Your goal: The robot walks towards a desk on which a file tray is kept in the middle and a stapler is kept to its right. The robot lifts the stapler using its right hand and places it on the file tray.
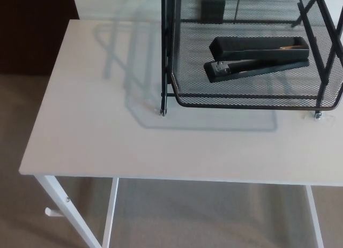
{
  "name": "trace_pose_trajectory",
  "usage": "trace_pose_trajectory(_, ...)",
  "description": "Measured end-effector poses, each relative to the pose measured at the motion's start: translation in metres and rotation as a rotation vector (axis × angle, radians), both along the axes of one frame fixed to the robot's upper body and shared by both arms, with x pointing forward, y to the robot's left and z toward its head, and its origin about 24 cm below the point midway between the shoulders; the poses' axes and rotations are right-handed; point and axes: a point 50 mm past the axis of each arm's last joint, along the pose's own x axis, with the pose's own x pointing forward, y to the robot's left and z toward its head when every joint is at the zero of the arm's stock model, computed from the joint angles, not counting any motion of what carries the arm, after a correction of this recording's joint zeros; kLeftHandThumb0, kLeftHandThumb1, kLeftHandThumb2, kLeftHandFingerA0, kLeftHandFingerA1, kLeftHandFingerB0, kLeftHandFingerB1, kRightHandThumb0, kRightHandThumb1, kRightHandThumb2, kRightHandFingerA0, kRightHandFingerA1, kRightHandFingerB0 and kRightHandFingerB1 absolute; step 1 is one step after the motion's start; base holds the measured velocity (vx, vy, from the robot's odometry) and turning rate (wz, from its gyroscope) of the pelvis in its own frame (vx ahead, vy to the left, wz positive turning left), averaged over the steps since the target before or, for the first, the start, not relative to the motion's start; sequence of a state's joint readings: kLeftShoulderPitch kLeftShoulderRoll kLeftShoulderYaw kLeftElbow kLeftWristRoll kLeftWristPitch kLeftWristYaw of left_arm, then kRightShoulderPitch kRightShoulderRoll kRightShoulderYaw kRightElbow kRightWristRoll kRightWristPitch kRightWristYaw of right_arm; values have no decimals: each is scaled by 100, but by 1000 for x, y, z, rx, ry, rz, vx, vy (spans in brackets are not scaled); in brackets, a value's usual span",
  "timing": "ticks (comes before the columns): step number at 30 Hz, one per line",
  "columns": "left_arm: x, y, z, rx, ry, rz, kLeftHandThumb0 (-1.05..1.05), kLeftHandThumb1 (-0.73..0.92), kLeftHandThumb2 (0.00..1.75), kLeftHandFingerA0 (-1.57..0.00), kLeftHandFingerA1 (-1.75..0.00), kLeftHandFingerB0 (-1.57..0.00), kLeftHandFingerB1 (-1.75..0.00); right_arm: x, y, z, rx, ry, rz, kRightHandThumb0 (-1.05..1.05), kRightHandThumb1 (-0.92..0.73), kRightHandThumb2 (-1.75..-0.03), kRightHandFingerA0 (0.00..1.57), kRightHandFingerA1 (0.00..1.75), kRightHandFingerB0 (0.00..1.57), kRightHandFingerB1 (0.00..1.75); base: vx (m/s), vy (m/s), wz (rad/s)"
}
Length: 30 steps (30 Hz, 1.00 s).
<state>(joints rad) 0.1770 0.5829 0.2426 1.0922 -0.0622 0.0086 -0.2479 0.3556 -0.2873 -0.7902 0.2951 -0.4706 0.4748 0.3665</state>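
Black wire-mesh file tray (252, 94) on smooth white tabletop (107, 135) | contains oblong black stapler (260, 58) | both hands outside my view

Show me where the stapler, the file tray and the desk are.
stapler (260, 49), head view, on its upper arm.
file tray (190, 55), head view, bare mesh left of the stapler.
desk (107, 141), head view, bare white top.

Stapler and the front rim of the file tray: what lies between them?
In the head view, only bare mesh of the file tray lies before the stapler.
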Motion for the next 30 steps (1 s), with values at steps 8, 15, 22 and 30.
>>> trace_pose_trajectory(8,-1,1,2,14,-1,7,-98,82,86,-58,-95,-22,-76,-15,18,-19,7,139,79,-78,-78,-66,95,143,44,90,0,0,0)
trace_pose_trajectory(15,-3,1,2,22,1,3,-99,83,84,-56,-97,-24,-75,-13,24,-16,-6,132,117,-79,-75,-64,82,120,6,38,0,0,0)
trace_pose_trajectory(22,-4,1,2,27,8,3,-96,66,126,-67,-94,-22,-69,-7,21,-20,16,119,66,-80,-55,-90,93,118,13,50,0,0,0)
trace_pose_trajectory(30,-2,2,2,28,4,6,-95,65,126,-55,-87,-13,-66,-5,24,-17,43,79,19,-77,-67,-61,94,123,17,36,0,0,0)
